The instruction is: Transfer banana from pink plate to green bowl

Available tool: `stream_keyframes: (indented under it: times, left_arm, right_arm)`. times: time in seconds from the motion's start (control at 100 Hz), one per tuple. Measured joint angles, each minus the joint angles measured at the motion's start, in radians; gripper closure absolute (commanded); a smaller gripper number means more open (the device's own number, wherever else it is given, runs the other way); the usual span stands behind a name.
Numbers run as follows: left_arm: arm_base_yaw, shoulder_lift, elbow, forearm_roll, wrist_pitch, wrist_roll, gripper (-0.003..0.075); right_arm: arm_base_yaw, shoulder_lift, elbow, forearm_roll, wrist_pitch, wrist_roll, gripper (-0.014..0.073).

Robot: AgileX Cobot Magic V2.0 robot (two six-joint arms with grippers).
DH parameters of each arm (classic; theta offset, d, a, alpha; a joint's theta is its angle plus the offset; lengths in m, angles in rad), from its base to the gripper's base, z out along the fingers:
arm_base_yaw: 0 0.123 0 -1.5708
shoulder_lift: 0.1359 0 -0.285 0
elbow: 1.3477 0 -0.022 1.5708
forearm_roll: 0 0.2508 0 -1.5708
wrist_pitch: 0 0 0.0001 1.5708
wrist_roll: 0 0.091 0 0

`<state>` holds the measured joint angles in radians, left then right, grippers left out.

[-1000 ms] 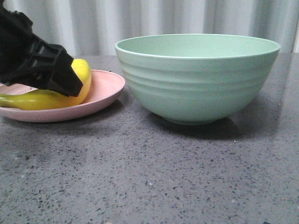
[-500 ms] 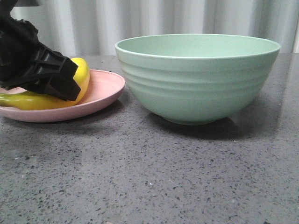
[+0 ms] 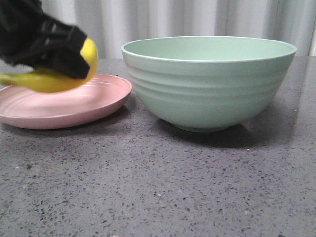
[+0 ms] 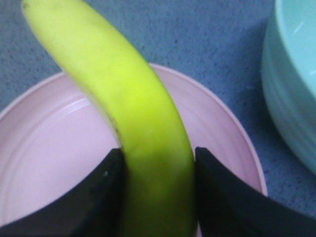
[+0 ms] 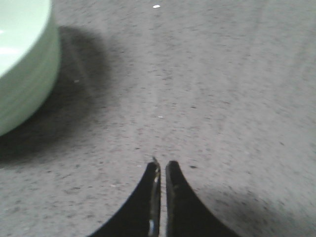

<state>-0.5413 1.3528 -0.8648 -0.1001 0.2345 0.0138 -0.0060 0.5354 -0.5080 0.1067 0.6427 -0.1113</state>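
Left gripper (image 4: 157, 190): black fingers (image 4: 89, 197) clamped on either side of the banana (image 4: 133, 113), gripping near one end. Banana: bright yellow, curved, held in the air above the pink plate (image 3: 106, 98), not touching it; the free end points away from the gripper. Pink plate: on the speckled grey table (image 3: 163, 182), just beside the green bowl (image 3: 207, 84). Green bowl: upright, ridged outside. Right gripper (image 5: 162, 170): fingers together, nothing between them, over bare table near the bowl.
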Motion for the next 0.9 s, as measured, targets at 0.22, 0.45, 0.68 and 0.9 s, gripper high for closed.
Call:
stream_keyframes:
  times: [0.22,0.45,0.68,0.9]
  left_arm:
    - [-0.039,-0.108,-0.032,0.0,0.048,0.0,0.0556]
    - [-0.191,-0.171,-0.038,0.0,0.09,0.0,0.0556]
    - [-0.317,-0.171,-0.038,0.0,0.104,0.001,0.0556]
    - [-0.401,-0.143,-0.038,0.0,0.098,0.001,0.0556]
  right_arm:
    - [0.201,0.179,-0.16,0.0,0.036,0.004,0.0475]
    - [0.36,0.41,-0.336,0.032,0.086,0.047,0.0168]
    - [0.384,0.541,-0.5,0.218,0.098,0.055,0.0166]
    - [0.384,0.644,-0.59,0.411,0.05,0.056,0.0166]
